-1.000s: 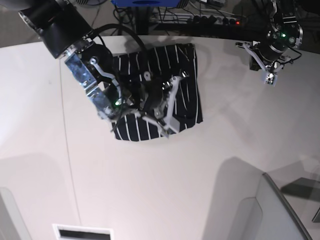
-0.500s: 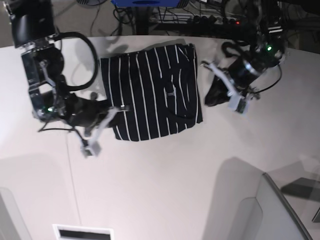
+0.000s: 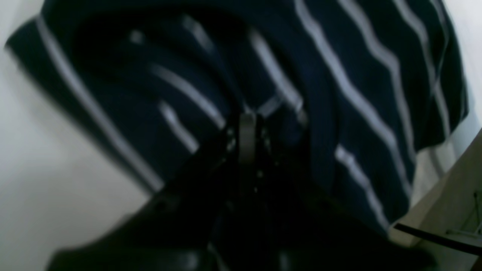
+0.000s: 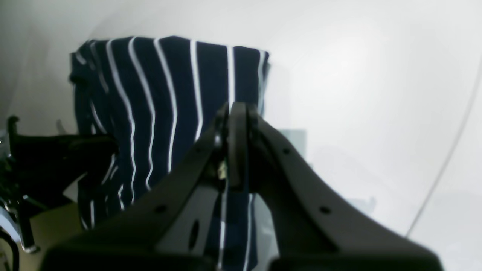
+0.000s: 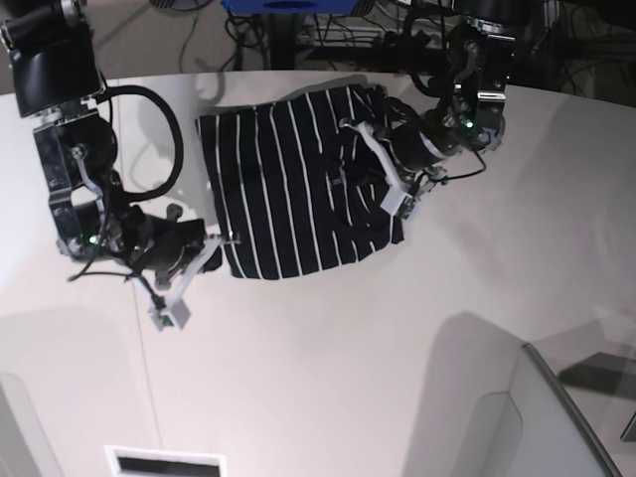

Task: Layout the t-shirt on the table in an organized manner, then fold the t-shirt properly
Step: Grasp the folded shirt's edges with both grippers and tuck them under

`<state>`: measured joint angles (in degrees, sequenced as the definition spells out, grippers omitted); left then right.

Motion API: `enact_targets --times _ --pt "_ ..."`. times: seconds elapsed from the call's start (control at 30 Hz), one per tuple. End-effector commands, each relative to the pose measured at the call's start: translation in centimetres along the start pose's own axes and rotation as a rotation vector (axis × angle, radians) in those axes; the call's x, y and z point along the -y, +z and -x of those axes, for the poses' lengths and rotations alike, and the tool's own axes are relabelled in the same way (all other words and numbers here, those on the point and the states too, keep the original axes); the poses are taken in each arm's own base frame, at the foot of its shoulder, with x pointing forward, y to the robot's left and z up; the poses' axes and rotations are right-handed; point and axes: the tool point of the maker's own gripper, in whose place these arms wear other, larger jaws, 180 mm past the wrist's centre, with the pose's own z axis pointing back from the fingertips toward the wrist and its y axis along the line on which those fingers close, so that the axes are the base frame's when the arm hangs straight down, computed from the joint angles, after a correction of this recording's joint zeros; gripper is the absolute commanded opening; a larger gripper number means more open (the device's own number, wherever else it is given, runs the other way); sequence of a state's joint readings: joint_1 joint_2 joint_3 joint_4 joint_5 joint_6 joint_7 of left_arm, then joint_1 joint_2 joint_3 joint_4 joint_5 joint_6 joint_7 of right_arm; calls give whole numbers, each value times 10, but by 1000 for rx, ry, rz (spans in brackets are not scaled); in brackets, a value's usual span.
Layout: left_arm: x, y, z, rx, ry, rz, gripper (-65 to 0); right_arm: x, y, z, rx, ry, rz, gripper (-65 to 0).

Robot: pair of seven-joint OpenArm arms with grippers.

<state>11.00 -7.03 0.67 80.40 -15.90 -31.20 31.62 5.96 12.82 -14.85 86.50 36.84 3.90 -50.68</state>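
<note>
The t-shirt [image 5: 288, 189], dark navy with thin white stripes, lies as a folded rectangle on the far half of the white table [image 5: 397, 348]. My left gripper [image 5: 368, 149] is over the shirt's right part, shut. In the blurred left wrist view its tip [image 3: 246, 128] rests against the striped fabric [image 3: 339, 94]; I cannot tell if cloth is pinched. My right gripper [image 5: 221, 240] sits shut at the shirt's near-left corner. In the right wrist view its fingers [image 4: 235, 113] are pressed together with nothing between them, and the shirt [image 4: 169, 94] lies just beyond.
A thin seam line [image 5: 139, 328] runs down the table's left side. A pale angled panel [image 5: 542, 417] stands at the near right. Cables and a power strip [image 5: 427, 40] lie behind the far edge. The left arm shows dark across the shirt [image 4: 56, 150].
The right gripper has drawn off the shirt to its near-left corner. The left arm has swung in from the far right onto the shirt's right part. The shirt now lies flat.
</note>
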Motion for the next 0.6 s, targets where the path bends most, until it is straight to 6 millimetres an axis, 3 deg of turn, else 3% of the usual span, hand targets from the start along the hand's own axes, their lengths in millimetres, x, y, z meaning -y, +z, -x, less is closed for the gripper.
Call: enact_targets --times 0.0,0.17,0.23,0.4,0.57 --pt "0 7 -20 68 -10 0 -650 -3 4 -11 31 21 -17 -650" --pt "-28 62 -51 191 -47 -139 -650 -5 4 1 11 62 -47 -650" --pt "-29 81 -50 198 -69 -171 -650 5 6 9 -7 65 -25 -650" --pt "-15 91 6 31 -64 -149 -650 20 9 21 -25 64 5 -650" --pt "-6 97 35 -39 -38 -136 -650 25 10 25 -9 60 13 -650"
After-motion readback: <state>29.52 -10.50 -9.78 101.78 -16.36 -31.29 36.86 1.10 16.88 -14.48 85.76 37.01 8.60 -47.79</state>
